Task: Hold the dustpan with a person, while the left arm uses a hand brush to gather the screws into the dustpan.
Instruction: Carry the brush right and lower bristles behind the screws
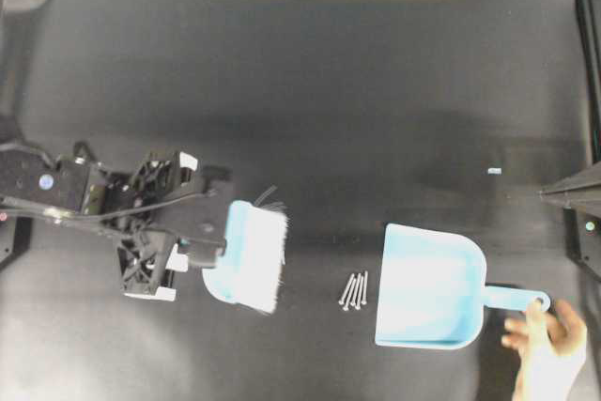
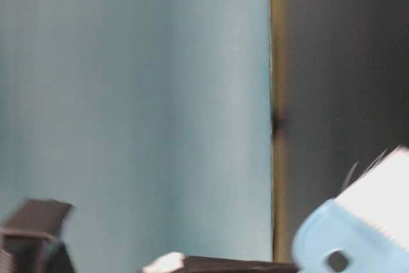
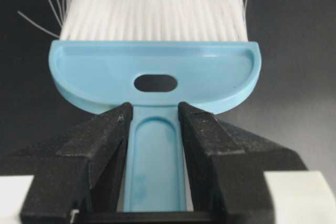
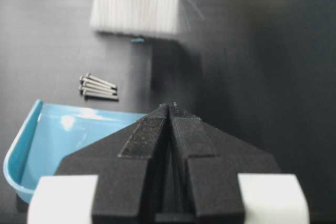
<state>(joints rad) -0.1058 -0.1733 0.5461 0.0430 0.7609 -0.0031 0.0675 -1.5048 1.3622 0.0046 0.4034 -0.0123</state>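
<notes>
Left gripper (image 3: 153, 124) clamps brush (image 1: 252, 255) handle, left of screws (image 1: 354, 289); person's hand (image 1: 549, 333) steadies dustpan (image 1: 430, 286). Sweep low toward the dustpan mouth, bristles flat. Right gripper (image 4: 169, 109) closed, empty.

Dark table (image 1: 300, 82) bears dustpan (image 1: 427, 288), screws (image 1: 355, 290).

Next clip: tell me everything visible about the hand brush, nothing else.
The hand brush is light blue plastic, glossy, with a rounded half-moon body, an oval hole and a thin flat handle. A wide band of white bristles fans from its straight edge, a few stray hairs splaying out. The left gripper clamps the handle between its black fingers. Overhead, the bristles point toward the screws, with bare mat between them.
</notes>
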